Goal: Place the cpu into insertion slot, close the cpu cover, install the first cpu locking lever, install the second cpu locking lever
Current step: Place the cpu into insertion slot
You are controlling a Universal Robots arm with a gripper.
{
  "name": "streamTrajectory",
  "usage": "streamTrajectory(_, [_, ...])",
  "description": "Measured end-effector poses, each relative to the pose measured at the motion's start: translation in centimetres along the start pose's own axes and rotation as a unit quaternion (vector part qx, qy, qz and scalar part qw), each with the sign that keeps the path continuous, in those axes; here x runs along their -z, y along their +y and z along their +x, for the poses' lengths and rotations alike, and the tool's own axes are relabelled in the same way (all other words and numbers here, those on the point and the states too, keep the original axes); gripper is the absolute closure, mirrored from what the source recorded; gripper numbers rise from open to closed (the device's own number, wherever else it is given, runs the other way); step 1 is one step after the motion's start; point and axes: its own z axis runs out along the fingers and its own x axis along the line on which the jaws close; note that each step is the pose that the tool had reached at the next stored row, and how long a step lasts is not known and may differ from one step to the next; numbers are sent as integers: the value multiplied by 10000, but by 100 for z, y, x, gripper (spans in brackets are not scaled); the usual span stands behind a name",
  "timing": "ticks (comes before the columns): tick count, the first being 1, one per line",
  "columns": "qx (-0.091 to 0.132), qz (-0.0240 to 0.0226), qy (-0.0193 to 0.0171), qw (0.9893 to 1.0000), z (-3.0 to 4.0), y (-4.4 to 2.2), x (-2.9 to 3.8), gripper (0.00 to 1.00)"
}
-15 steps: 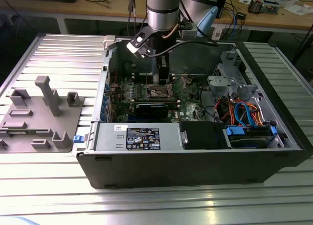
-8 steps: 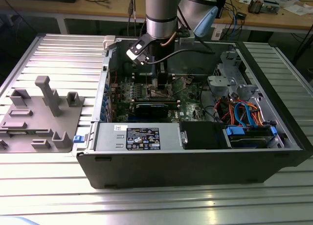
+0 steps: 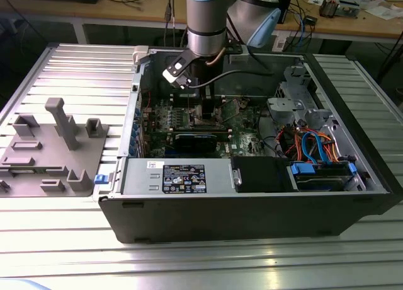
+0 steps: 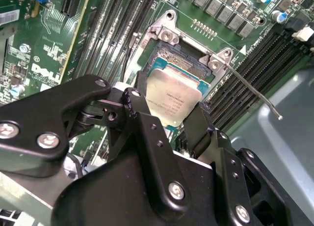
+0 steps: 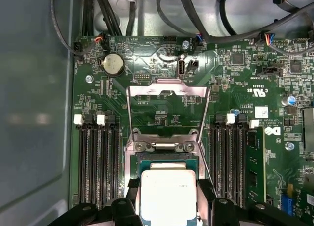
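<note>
The cpu (image 4: 172, 100) hangs just over the insertion slot (image 4: 169, 64), metal top up. The gripper (image 4: 169, 108) pinches it by two opposite edges between its black fingers (image 4: 140, 108). It looks not yet seated: in the second wrist view part of the slot's dark bed shows past one edge of the cpu. The cpu cover (image 5: 167, 87) stands swung up off the slot and a thin locking lever (image 4: 250, 91) juts free beside it. Both are out of the way, so the cpu can go down flat. Holding by the edges likely keeps the fingers off the contacts. In the exterior view the arm (image 3: 204, 19) drops from top centre into the open computer case (image 3: 252, 214) at mid-frame.
</note>
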Motion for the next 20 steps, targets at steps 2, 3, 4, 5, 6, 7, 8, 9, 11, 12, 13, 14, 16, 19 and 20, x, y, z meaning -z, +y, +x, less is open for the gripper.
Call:
streamTrajectory(2, [2,0,0,10000,0,-2,-17,46])
streamTrajectory(3, [1,0,0,10000,1,-4,-36,46])
streamTrajectory(4, [1,0,0,10000,1,-7,-56,46])
streamTrajectory(5, [1,0,0,10000,1,-9,-67,46])
streamTrajectory(6, [0,0,0,10000,1,-10,-76,46])
streamTrajectory(7, [-16,1,-1,10000,1,-11,-89,46])
streamTrajectory(8, [-25,1,-2,10000,1,-13,-98,46])
streamTrajectory(9, [-25,1,-2,10000,1,-16,-106,46])
streamTrajectory(11, [-25,0,-2,10000,2,-18,-116,46])
streamTrajectory(12, [-25,0,-2,10000,2,-19,-124,46])
streamTrajectory(13, [-25,0,-2,10000,2,-20,-132,46])
streamTrajectory(14, [-25,1,-2,10000,2,-20,-143,46])
streamTrajectory(16, [-25,1,-2,10000,2,-22,-166,46])
streamTrajectory(19, [-25,1,-2,10000,2,-24,-185,46])
streamTrajectory(20, [-25,1,-2,10000,2,-24,-192,46])
